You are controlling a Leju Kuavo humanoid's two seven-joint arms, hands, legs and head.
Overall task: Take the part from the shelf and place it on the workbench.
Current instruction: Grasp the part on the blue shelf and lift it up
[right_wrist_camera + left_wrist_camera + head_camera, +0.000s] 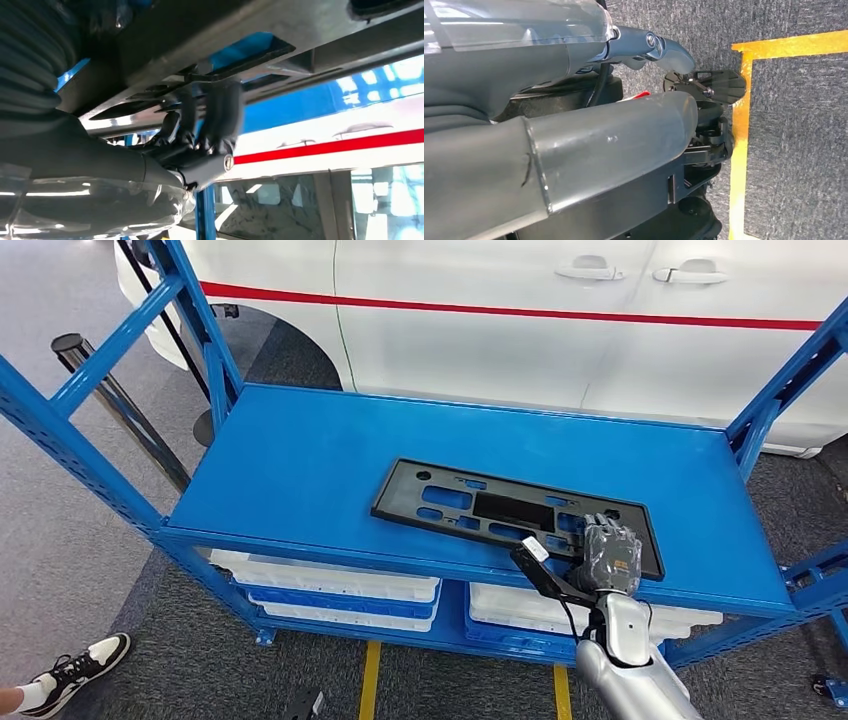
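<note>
Fingers [220, 115] of right hand [610, 555] curl over near end of black panel [500, 512], apparently gripping its edge. Panel lies flat on blue shelf [300, 455]. Best to firm grip, lift level, avoid dragging. Left hand: open.

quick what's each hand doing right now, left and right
Left hand: hangs over the floor; it is open.
Right hand: fingers rest on the black part at its near right corner on the shelf; a firm grip cannot be told.

Flat black slotted part [500, 512], lying on blue shelf [300, 460]
</note>
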